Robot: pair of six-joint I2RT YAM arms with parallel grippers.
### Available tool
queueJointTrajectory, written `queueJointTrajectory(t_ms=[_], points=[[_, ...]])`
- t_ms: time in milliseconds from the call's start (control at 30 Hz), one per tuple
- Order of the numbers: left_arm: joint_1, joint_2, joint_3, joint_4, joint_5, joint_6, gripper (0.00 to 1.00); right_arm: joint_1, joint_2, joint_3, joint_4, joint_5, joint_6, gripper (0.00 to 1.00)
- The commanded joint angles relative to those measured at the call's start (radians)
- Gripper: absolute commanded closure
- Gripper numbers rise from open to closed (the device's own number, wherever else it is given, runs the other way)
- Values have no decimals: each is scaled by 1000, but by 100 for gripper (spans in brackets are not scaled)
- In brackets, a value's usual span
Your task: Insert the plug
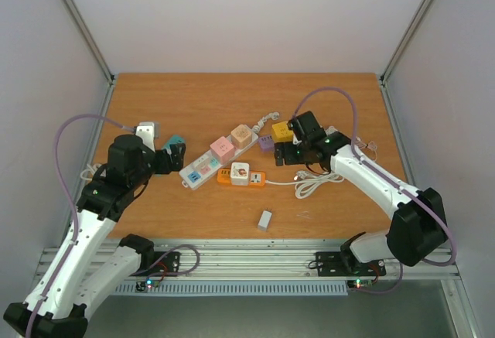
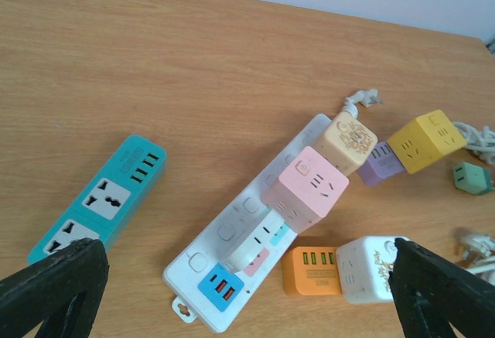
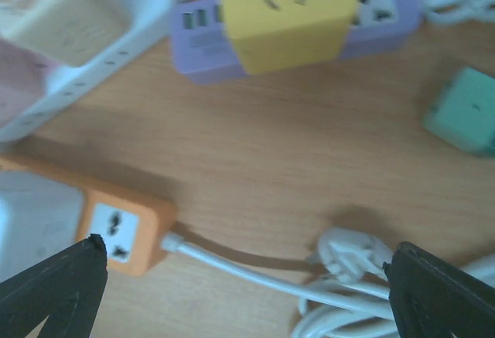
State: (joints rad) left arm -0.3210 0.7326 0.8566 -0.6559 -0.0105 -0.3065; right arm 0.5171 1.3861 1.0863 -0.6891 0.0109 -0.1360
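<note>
The white plug (image 3: pixel 349 251) lies flat on the brown wooden surface (image 1: pixel 193 98), in its right half and about midway between the far and near edges, beside its coiled white cord (image 3: pixel 348 307). The right gripper (image 3: pixel 249 245) hovers over it, jaws wide apart and empty. The left gripper (image 2: pixel 247 247), jaws also apart, holds nothing to the left of the long white power strip (image 2: pixel 203 262).

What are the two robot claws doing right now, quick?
Black left gripper: open, holding nothing.
Black right gripper: open, holding nothing.
</note>
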Motion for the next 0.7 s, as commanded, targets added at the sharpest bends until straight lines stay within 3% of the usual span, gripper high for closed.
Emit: queueJointTrajectory(t_ms=[0,100,333,667], points=[[2,-2,22,28,82,-2,1,3,-41,-44,26,198,213,2],[1,4,21,30,107,-3,1,-37,-41,-54,5,295,295,6],[2,17,14,36,114,6,1,-171,116,-15,10,258,342,24],[2,13,-11,59,141,24,1,-262,328,104,1,278,333,23]])
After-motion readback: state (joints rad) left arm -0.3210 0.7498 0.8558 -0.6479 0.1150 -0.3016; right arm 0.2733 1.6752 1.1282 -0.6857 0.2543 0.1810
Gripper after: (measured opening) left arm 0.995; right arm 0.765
